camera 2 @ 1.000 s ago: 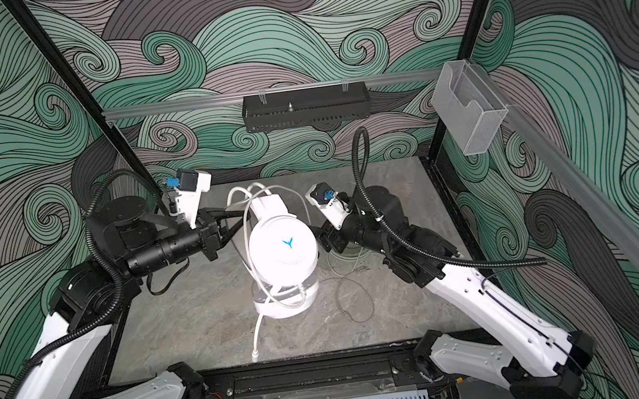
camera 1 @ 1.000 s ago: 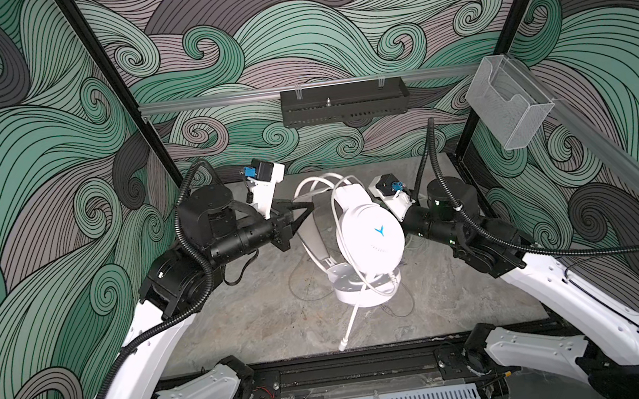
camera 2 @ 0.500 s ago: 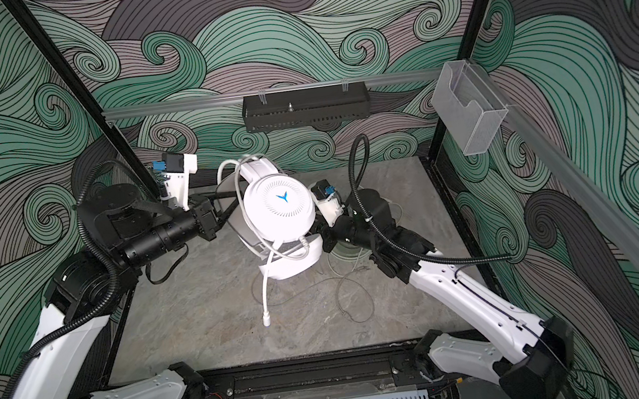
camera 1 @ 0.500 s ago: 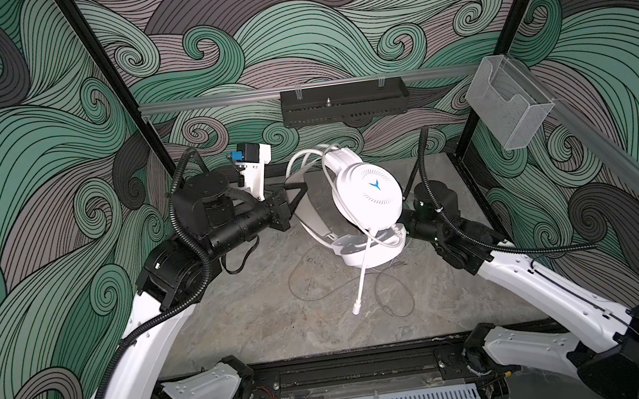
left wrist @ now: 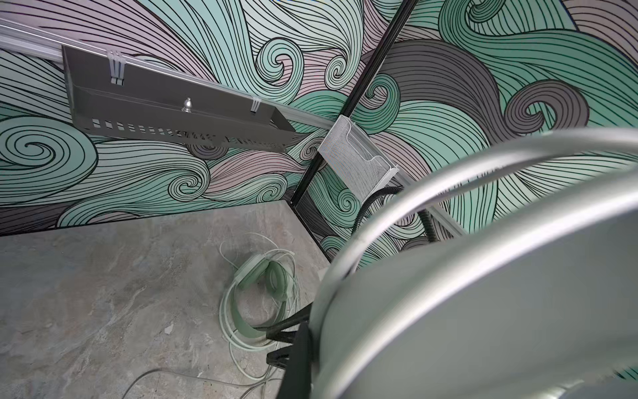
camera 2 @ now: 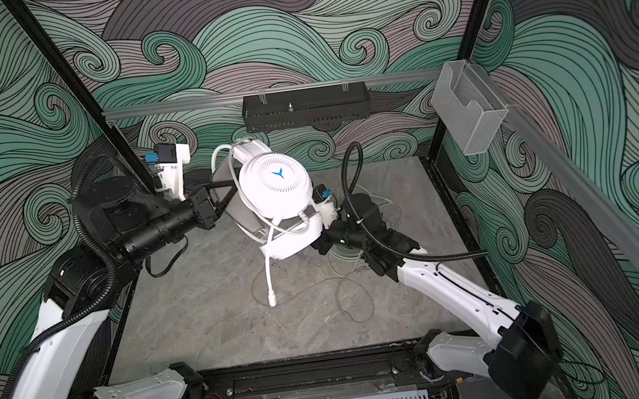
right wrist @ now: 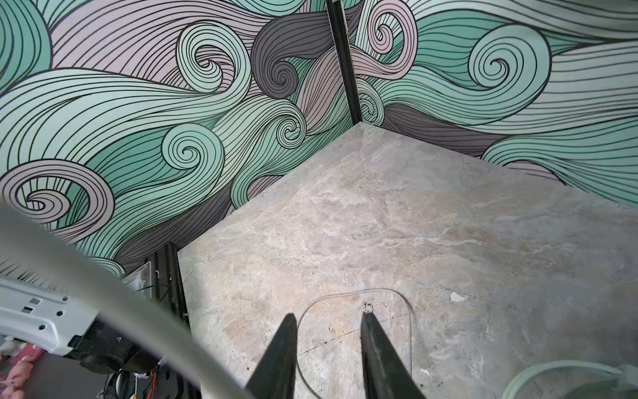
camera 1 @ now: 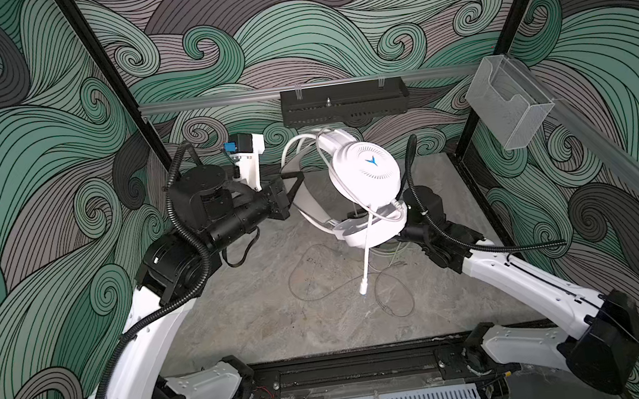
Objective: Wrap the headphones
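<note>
Since a second earlier, the white headset [camera 1: 364, 169] had risen higher and swung toward the back wall, and the right arm had slid in underneath it. In both top views the headset hung in the air at upper centre of the frame, one round earcup facing the camera and the second lower and partly hidden. A white stalk [camera 1: 366, 257] dangled from it, its tip well above the table.

The left gripper [camera 1: 298, 179] came in from the left, its fingers clamped tight on the headband. The right gripper [right wrist: 328, 319] was partly hidden behind the lower earcup in the top views. Its wrist view showed two black fingers a little apart with nothing between them, poised above a thin cable [right wrist: 411, 331] looped flat on the table.

The mint headset [left wrist: 264, 278] lay flat on the table near the far right corner, ringed by its own coiled cable and largely covered by the right arm in the top views.

Above the headband, at top centre, a black tray [camera 1: 345, 101] hung on the back rail, close to the raised headset. A clear bin [camera 1: 507, 108] sat at upper right. Bare table spread across the lower centre and left of the frame, out to the front and left edges. The right edge was crowded by the right arm.
</note>
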`<state>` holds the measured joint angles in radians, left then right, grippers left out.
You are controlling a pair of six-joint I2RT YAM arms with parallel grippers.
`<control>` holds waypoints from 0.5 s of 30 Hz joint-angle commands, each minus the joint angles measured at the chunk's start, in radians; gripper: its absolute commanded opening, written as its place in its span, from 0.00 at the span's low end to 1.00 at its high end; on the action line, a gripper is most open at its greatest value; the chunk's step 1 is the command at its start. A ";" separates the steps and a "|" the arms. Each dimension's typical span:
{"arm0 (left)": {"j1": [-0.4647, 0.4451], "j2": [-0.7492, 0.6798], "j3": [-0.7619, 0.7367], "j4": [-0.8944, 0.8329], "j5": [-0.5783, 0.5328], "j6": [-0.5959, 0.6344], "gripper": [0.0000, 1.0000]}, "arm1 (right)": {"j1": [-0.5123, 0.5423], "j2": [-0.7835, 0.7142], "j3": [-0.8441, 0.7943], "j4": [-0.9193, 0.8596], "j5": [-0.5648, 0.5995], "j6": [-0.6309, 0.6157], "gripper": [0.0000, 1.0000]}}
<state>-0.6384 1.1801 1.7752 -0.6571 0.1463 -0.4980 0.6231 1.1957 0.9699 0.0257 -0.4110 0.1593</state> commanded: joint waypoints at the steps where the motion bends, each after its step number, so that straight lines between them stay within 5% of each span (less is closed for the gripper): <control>1: -0.006 -0.001 0.055 0.093 -0.047 -0.067 0.00 | -0.008 0.001 -0.031 0.059 -0.025 0.036 0.32; 15: -0.005 0.035 0.105 0.125 -0.094 -0.102 0.00 | -0.020 0.048 -0.099 0.134 -0.055 0.096 0.27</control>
<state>-0.6384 1.2198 1.8339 -0.6079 0.0700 -0.5564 0.6102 1.2312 0.8764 0.1074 -0.4358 0.2306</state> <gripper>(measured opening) 0.063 0.268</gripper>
